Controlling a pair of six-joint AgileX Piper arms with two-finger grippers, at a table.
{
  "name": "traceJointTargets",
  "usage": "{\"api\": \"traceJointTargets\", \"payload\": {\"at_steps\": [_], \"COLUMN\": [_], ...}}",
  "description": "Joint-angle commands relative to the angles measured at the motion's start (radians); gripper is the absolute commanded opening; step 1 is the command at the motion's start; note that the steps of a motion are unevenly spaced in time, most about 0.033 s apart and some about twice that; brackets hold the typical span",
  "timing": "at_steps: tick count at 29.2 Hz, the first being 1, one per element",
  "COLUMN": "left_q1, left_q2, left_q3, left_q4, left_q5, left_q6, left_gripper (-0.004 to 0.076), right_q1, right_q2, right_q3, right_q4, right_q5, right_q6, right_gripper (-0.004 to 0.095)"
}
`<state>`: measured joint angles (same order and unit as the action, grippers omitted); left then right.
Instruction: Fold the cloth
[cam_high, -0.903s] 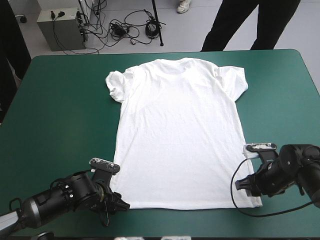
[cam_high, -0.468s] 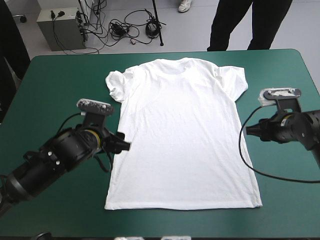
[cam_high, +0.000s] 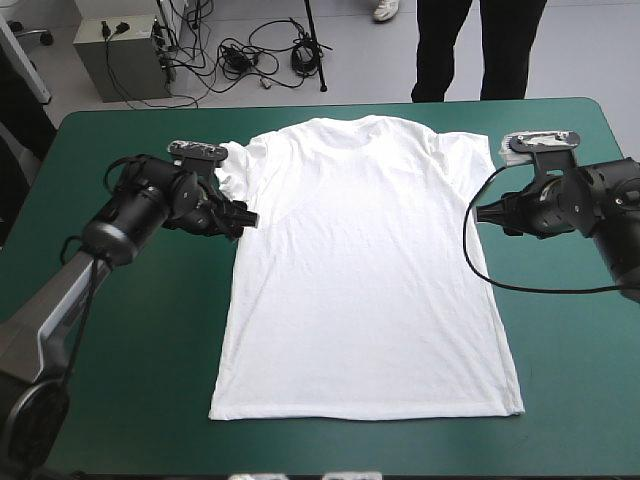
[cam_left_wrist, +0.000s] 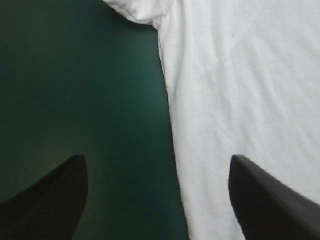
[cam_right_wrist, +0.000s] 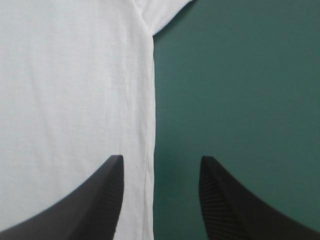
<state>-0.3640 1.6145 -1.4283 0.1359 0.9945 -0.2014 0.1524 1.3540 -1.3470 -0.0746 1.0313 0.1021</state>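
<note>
One teal-green table (cam_high: 120, 380) holds the white T-shirt (cam_high: 360, 280), spread flat at its middle, collar toward the far edge; the left gripper (cam_high: 245, 215) hovers well above the shirt's left side edge near the sleeve, fingers parted and grasping nothing; the right gripper (cam_high: 485, 212) likewise above the right edge.

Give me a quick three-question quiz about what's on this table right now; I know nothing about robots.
1. True or false: the T-shirt lies spread flat on the teal-green cover.
2. Pick one. The left gripper is: A) shut on the T-shirt; B) open, above the shirt's side edge; C) out of sight.
3. Which one is holding something, the left gripper or the right gripper?
Key: 1 true; 2 B; 3 neither, both are open.
</note>
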Motion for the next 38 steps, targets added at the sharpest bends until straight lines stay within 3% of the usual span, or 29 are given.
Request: {"api": "traceJointTargets", "payload": {"at_steps": [1,8,15,18,25,26,38], "left_q1": [0.007,0.007,0.007,0.007,0.007,0.007,0.007], "left_q2": [0.067,0.244,0.307,0.315,0.326,0.327,0.329], "left_q3": [-0.07,-0.133,-0.147,-0.147,-0.147,-0.147,-0.147], "left_q4": [-0.02,-0.061,-0.061,-0.063,-0.068,-0.07,-0.073], "left_q5": [-0.029,-0.02,-0.017,-0.017,-0.031,-0.031,-0.027], "left_q6": [0.049,0.072,0.064,0.06,0.06,0.06,0.06], "left_gripper": [0.0564,0.0564,0.0543,0.0432,0.002,-0.0009,-0.0009], "right_q1": [-0.001,-0.001,-0.001,-0.001,-0.001,-0.001,-0.001], "right_q2": [0.002,0.072,0.104,0.141,0.276,0.302,0.53], "right_q3": [-0.036,-0.066,-0.077,-0.077,-0.084,-0.093,-0.19], "right_q4": [-0.018,-0.02,-0.02,-0.02,-0.013,-0.011,0.04], "right_q5": [-0.08,-0.076,-0.109,-0.126,-0.162,-0.162,-0.172], "right_q6": [-0.013,-0.037,-0.054,-0.055,-0.074,-0.074,-0.093], "right_gripper": [0.0451,0.0451,0.0451,0.0451,0.0451,0.0451,0.0523]}}
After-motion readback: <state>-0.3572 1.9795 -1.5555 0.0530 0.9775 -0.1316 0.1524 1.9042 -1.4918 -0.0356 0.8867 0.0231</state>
